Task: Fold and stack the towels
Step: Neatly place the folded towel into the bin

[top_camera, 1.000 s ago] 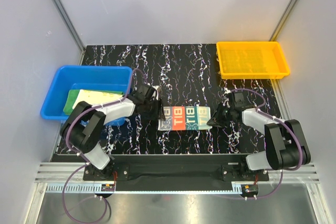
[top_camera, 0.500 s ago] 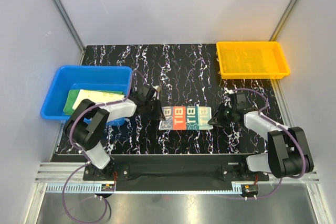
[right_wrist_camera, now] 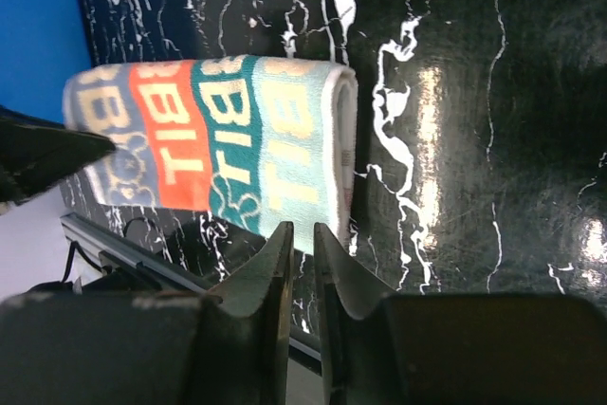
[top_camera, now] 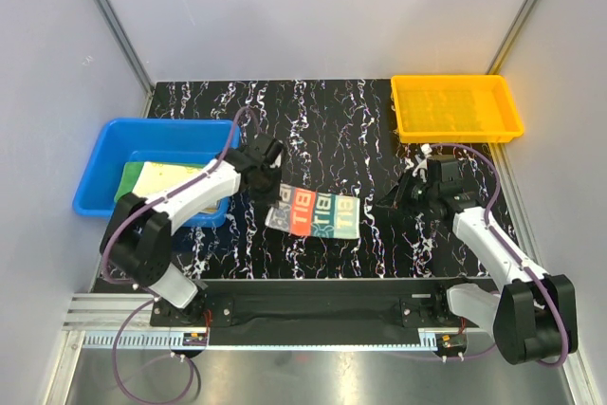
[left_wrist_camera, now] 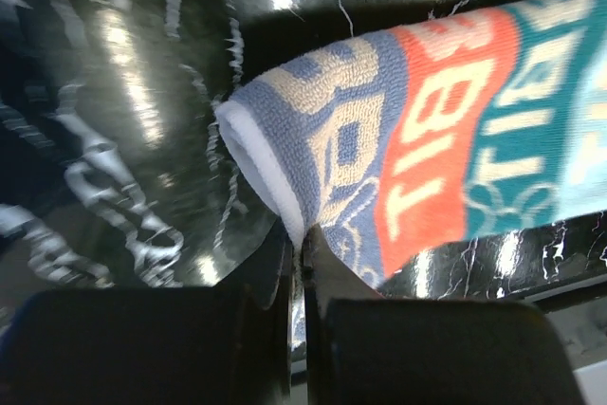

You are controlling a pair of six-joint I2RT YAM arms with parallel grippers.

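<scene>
The folded striped towel printed with "RABBIT" words (top_camera: 315, 212) hangs tilted near the middle of the table. My left gripper (top_camera: 268, 189) is shut on its left end, and the left wrist view (left_wrist_camera: 302, 239) shows the towel (left_wrist_camera: 427, 139) pinched between the fingers and lifted. My right gripper (top_camera: 389, 204) is to the right of the towel, apart from it. In the right wrist view (right_wrist_camera: 302, 230) its jaws stand nearly together with nothing between them, just short of the towel's near edge (right_wrist_camera: 218, 139). The green towel (top_camera: 128, 183) and the pale yellow towel (top_camera: 171, 174) lie in the blue bin.
The blue bin (top_camera: 100, 154) stands at the left edge of the table, close to my left arm. A yellow tray (top_camera: 455, 130) stands at the back right. The table is black with white marbling (top_camera: 322, 120).
My left gripper has lifted the towel's left end and pulled the towel to the left. My right gripper has come off the towel's right end and risen.
</scene>
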